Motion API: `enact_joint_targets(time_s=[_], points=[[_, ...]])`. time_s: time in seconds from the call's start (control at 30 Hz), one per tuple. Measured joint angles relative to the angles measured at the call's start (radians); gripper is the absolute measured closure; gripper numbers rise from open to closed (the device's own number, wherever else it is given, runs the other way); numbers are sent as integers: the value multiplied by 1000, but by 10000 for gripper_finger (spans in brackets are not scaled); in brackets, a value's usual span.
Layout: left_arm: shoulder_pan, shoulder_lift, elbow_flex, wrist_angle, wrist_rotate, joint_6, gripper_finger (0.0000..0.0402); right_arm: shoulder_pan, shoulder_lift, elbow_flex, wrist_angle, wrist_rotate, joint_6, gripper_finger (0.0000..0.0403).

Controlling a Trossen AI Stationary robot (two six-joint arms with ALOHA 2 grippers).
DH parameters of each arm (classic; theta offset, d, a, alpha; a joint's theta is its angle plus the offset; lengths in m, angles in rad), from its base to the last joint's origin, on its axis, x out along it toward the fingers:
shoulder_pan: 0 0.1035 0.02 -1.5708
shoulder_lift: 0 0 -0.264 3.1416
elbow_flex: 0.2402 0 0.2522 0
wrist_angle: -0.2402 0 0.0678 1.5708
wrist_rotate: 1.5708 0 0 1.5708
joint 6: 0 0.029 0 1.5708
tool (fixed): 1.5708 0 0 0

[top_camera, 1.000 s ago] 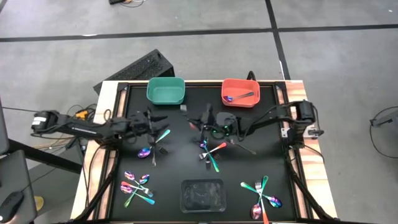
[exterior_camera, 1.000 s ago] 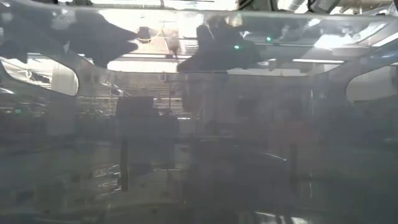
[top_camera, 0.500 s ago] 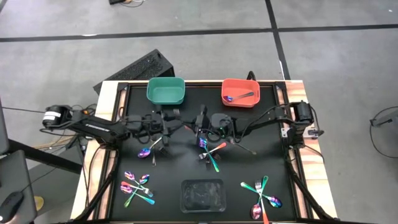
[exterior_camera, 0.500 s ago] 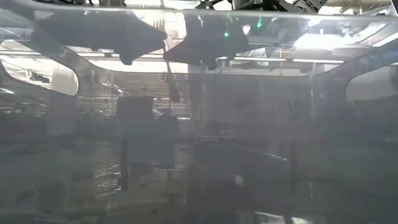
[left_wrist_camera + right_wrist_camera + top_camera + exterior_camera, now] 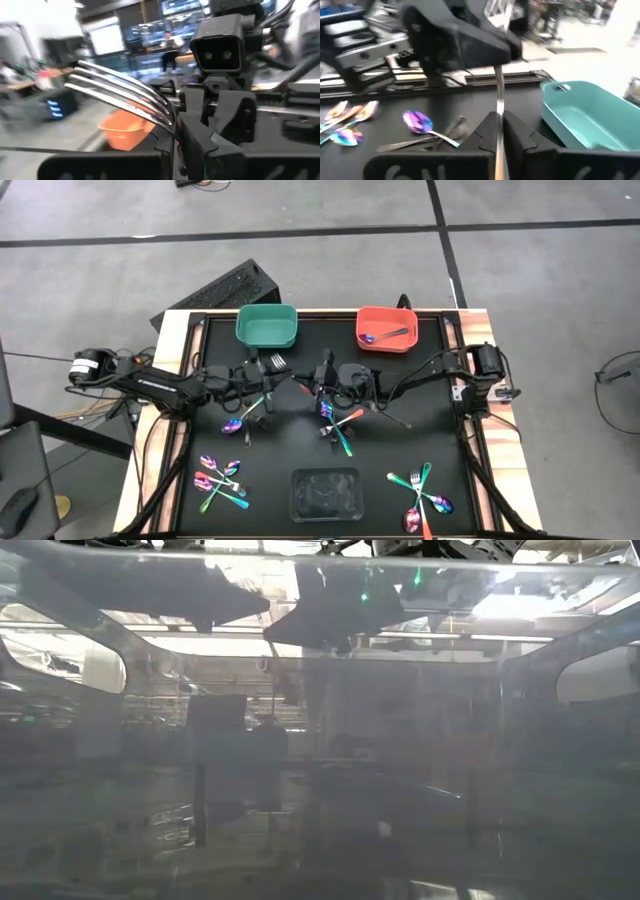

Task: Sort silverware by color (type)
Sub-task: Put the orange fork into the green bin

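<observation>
A silver fork (image 5: 280,364) hangs level above the black table between my two grippers. My left gripper (image 5: 267,371) is shut on it just behind the tines (image 5: 120,92). My right gripper (image 5: 322,374) faces it from the right, shut on the handle (image 5: 499,95). Both stand in front of the teal bin (image 5: 267,326) and the red bin (image 5: 387,328), which holds a grey fork and a blue spoon. Rainbow-headed silverware lies in piles (image 5: 240,418), (image 5: 338,425) under the arms. My left gripper pinches the fork's neck (image 5: 167,120) between its two fingers, just behind the tines. It comes level from the table's left. The fork is lifted clear, its tines sticking out past the fingers. My right gripper has the fork's thin handle (image 5: 499,112) between its two fingers, coming level from the table's right and lying along it. The handle runs straight on to the left gripper, clear of the table.
More rainbow silverware lies at the near left (image 5: 220,480) and near right (image 5: 425,495). A clear plastic tray (image 5: 325,493) stands at the near edge in the middle. A purple-headed spoon (image 5: 417,120) and grey forks (image 5: 447,132) lie on the table below the held fork.
My left gripper has gone toward the table's right edge, up to the fork that my right gripper holds out, and now has it behind the tines. My right gripper has stayed almost where it was.
</observation>
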Motion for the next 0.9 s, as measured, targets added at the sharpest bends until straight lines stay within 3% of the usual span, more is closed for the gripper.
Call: enact_joint_targets(time_s=[0.17, 0.27, 0.47, 0.6, 0.77, 0.9], points=[[31, -8, 93, -171, -308, 212, 400, 3, -1, -2, -124, 126, 82, 333], [106, 1, 164, -346, -373, 235, 401, -1, -1, -2, -171, 152, 116, 325], [311, 4, 194, -411, -238, 95, 401, 0, -1, -2, -191, 154, 132, 324], [447, 4, 194, -498, -221, 129, 401, 11, -1, -2, -202, 153, 135, 324], [572, 4, 194, -588, -19, 210, 401, 34, 9, -2, -196, 153, 135, 324], [612, 4, 194, -586, 50, 268, 401, 31, 10, -2, -177, 151, 143, 324]])
